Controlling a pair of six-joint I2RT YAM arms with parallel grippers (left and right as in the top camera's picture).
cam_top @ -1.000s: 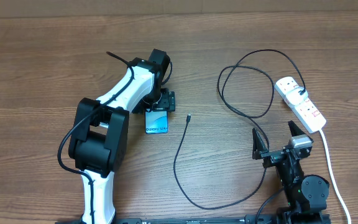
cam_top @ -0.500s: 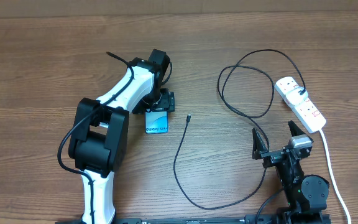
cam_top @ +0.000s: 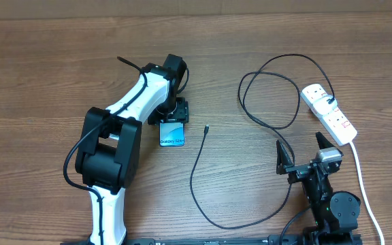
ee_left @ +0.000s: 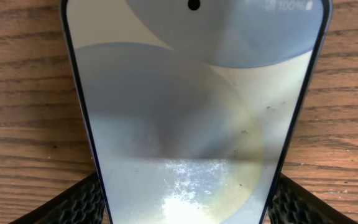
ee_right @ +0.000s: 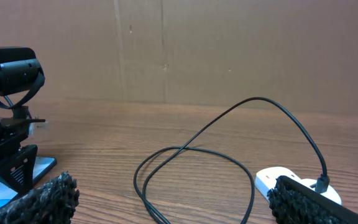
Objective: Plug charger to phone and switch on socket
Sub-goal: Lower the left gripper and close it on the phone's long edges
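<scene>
The phone (cam_top: 172,134) lies flat on the table with its blue screen lit. My left gripper (cam_top: 177,112) is over its far end. In the left wrist view the phone (ee_left: 191,124) fills the frame, and the gripper (ee_left: 185,208) has a finger against each long edge. The charger cable (cam_top: 194,170) lies loose. Its connector tip (cam_top: 205,128) is on the table right of the phone, apart from it. Its plug (cam_top: 332,101) sits in the white socket strip (cam_top: 329,116). My right gripper (cam_top: 301,155) is open and empty, raised at the front right.
The strip's thick white cord (cam_top: 361,180) runs down the right side to the front edge. The charger's loops (ee_right: 188,147) lie between the phone and the strip (ee_right: 272,180). A brown cardboard wall (ee_right: 229,50) stands behind the table.
</scene>
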